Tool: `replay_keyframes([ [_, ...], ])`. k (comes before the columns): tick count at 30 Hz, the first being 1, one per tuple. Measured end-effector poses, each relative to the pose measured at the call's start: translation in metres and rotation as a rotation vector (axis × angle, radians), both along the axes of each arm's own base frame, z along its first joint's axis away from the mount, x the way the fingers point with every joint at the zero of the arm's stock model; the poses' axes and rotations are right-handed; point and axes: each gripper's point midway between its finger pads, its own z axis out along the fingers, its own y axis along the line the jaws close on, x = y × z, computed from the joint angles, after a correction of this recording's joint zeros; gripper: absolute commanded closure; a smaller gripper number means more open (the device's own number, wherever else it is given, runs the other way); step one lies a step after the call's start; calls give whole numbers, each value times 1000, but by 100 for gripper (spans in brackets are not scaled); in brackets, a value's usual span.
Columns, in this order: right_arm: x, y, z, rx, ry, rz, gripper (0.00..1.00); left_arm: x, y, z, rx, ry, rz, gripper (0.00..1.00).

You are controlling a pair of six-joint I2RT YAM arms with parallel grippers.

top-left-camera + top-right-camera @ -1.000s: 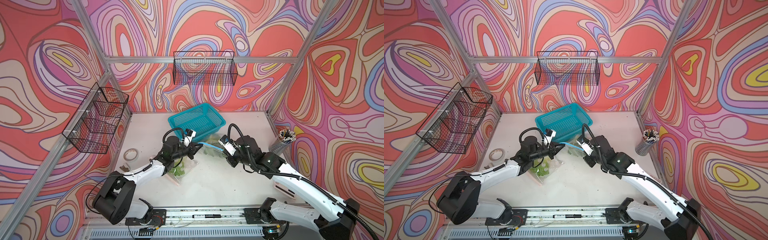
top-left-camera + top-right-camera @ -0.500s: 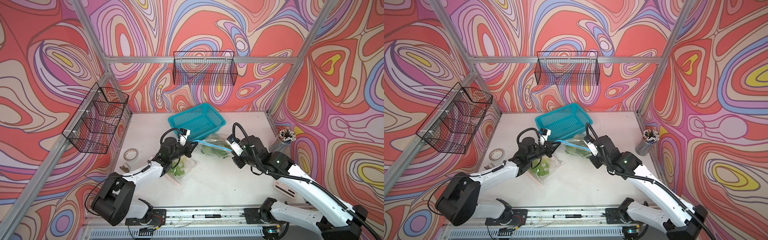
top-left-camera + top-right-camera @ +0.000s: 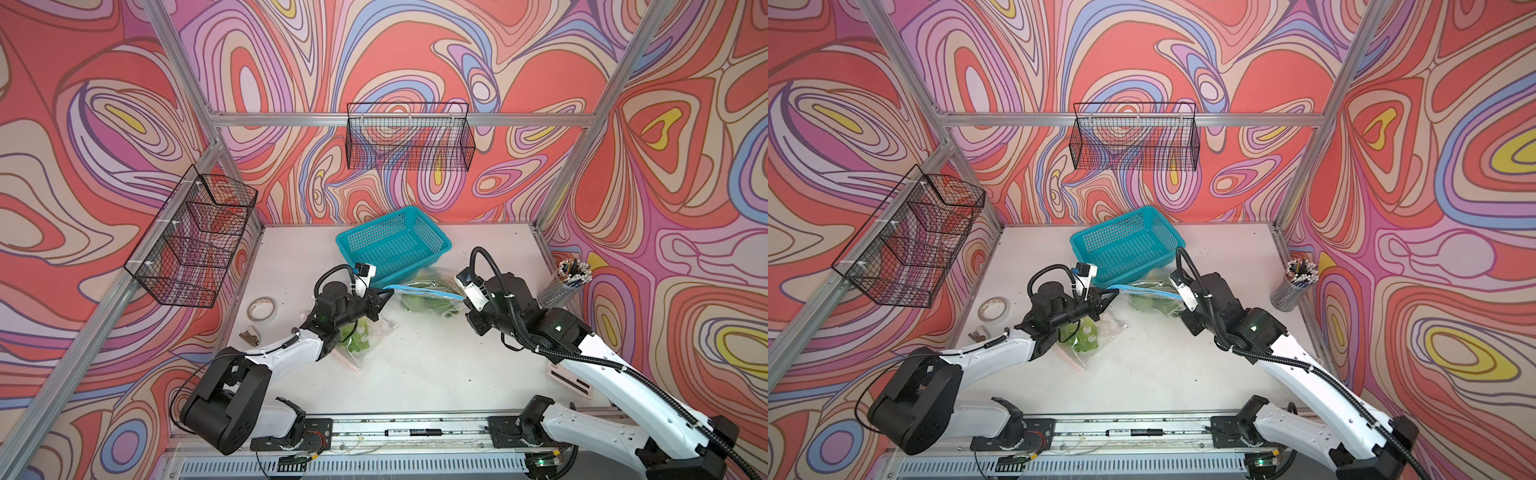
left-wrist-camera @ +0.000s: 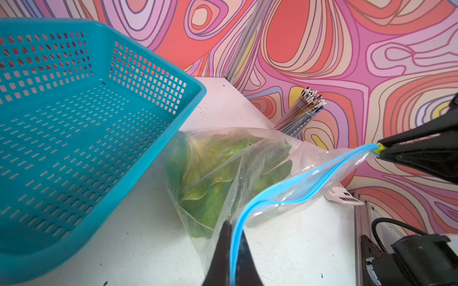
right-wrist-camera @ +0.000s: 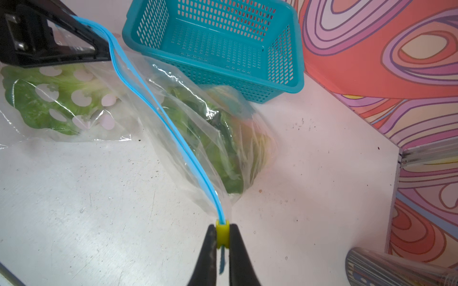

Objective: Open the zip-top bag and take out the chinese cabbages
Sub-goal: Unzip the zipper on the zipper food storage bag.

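Two hands counted: left hand (image 3: pixel 385 293), right hand (image 3: pixel 462 297). One zip-top bag (image 3: pixel 428 296), clear, with one blue zip strip (image 5: pixel 161 104); hangs stretched between both hands, lower end resting on the desk (image 3: pixel 436 365) just beside one teal basket (image 3: pixel 390 249).

Left hand: pressed together, pinching one end of the strip. Right hand: pressed together on one yellow slider (image 5: pixel 222 234) at the opposite end.

Contents: chinese cabbages (image 5: pixel 218 148), inside the bag, below the strip and between the two hands. Green leaves packed together; number not readable through the plastic.

One second bag (image 5: pixel 57 99), white-dotted, green leaf inside, flat on the desk, partly under the left arm.

Two wire baskets (image 3: pixel 409 137) on the walls, one tape roll (image 3: pixel 262 309), one pencil cup (image 3: pixel 565 282).
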Motion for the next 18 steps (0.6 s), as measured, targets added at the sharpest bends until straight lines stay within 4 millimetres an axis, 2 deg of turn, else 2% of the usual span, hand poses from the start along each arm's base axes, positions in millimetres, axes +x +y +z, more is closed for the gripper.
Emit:
replay_keyframes([
  [2, 1, 3, 1, 21, -20, 10, 100, -6, 0, -6, 1, 7, -15, 100],
  [6, 6, 14, 6, 66, -55, 43, 100, -16, -5, -15, 12, 21, -50, 93],
  [9, 9, 22, 8, 91, -73, 65, 100, -22, -10, -14, 17, 4, -74, 84],
  [15, 10, 25, 4, 97, -100, 87, 100, -32, -4, -4, 54, -46, -72, 47],
  [18, 8, 22, 1, 93, -111, 92, 100, -35, 5, 5, 100, -80, -43, 38],
])
